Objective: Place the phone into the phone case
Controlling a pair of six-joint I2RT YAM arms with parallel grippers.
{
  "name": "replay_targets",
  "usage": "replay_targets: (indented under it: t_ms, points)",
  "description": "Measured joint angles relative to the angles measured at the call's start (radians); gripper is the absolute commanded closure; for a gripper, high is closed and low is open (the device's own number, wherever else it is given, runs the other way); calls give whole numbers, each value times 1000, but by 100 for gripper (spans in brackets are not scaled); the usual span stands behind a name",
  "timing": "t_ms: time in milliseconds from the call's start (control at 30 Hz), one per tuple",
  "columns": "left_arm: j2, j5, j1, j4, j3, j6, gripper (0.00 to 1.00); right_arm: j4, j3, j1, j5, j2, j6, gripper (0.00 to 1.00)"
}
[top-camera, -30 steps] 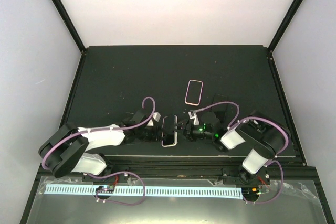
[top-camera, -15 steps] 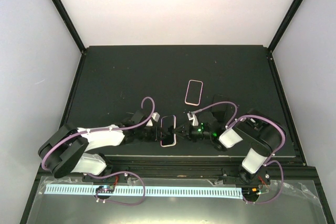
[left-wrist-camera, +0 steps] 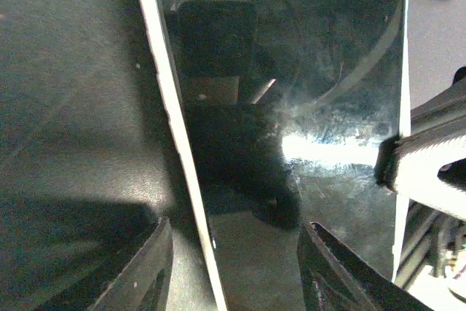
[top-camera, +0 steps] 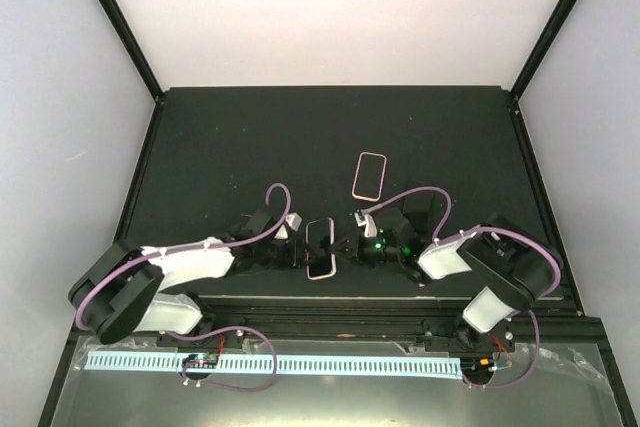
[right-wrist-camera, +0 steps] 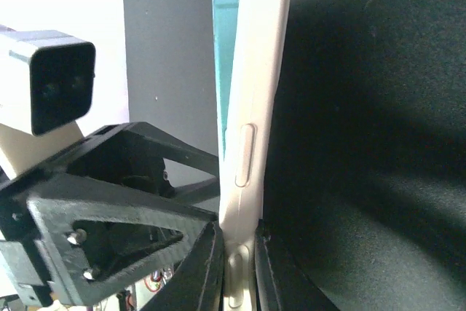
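**Held at one edge**

On the one matte black table, two claws meet one glossy, cream-edged phone. The right gripper pinches it. The left gripper straddles its edge, jaws apart. One pink-rimmed rectangular phone case lies just beyond.

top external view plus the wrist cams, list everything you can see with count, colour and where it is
phone: one, white rim, dark glossy screen, near the table's front edge, between the two grippers
phone case: one, pink rim, dark inside, flat on the table behind the phone, apart from it
table: one, black, inside white walls
left gripper: one, black, open, fingers either side of the phone's long edge
right gripper: one, black, shut on the phone's opposite edge
left arm, right arm: two, white and black, purple cables, at the near edge
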Motion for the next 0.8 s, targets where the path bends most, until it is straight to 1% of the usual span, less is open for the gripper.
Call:
replay_targets:
  t_ms: [133, 200, 333, 467, 533, 633, 800]
  points:
    - [-99, 72, 77, -21, -13, -2, 37, -24, -4, 1, 6, -56, -19, 93]
    - [-164, 105, 119, -21, -23, -7, 33, -23, -13, 1, 6, -97, -20, 93]
    - [-292, 180, 179, -20, -36, -18, 31, -8, -29, 1, 3, -179, -19, 93]
    - [-362, 257, 206, -10, -36, -37, 30, 11, -54, 1, 3, -299, -15, 92]
    - [-386, 289, 211, 3, -36, -56, 32, 18, -61, 1, 5, -362, -16, 91]
    - [-415, 348, 215, 78, -48, -114, 40, 28, -61, 1, 5, -438, -16, 91]
    - [-420, 428, 215, 267, -97, -232, 66, 55, -62, 1, 1, -479, -6, 91]
